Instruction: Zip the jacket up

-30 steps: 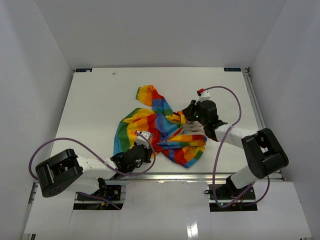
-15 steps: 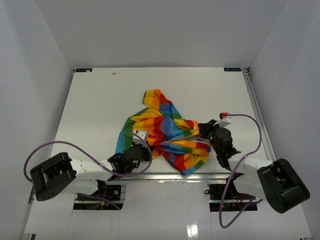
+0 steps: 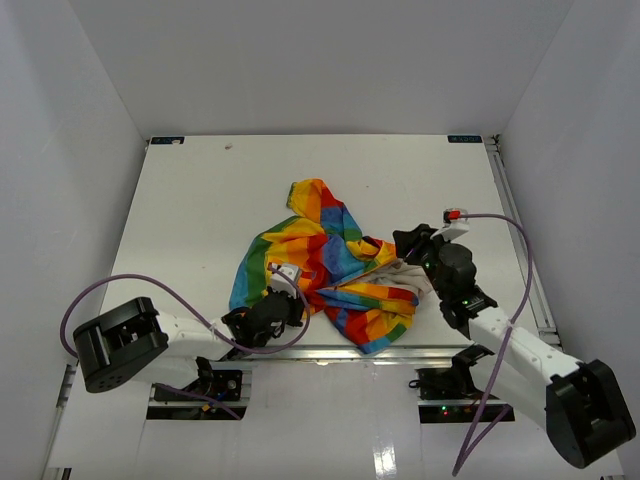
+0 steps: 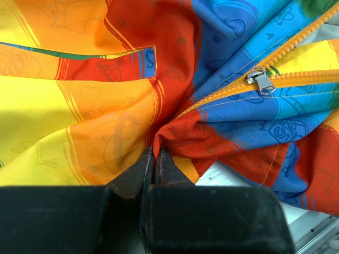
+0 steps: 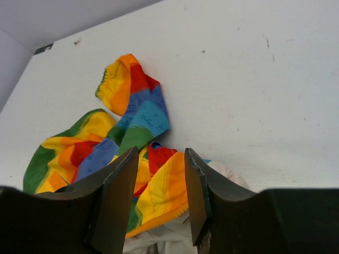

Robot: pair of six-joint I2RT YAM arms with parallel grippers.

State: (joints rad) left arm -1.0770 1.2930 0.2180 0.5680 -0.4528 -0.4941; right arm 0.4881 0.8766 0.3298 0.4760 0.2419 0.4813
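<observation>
The jacket (image 3: 320, 265) lies crumpled on the white table near its front edge, rainbow side up. My left gripper (image 3: 283, 303) is at its near left part, shut on a red fold of the jacket (image 4: 106, 106). The jaws pinch the fabric at their tips (image 4: 155, 154). A silver zipper pull (image 4: 259, 79) sits on the orange zipper, up and to the right of that grip. My right gripper (image 3: 407, 243) hovers open over the jacket's right edge. An orange-yellow flap (image 5: 169, 185) and cream lining (image 5: 169, 238) show below, between its fingers (image 5: 121, 190), ungripped.
White enclosure walls surround the table (image 3: 200, 200). The table's front edge (image 3: 330, 350) runs just below the jacket. Purple cables (image 3: 500, 225) trail from both arms.
My right gripper has let go of the jacket's right edge and opened, backing slightly away. Before that it dragged the jacket toward the near right. The left gripper's hold is unchanged.
</observation>
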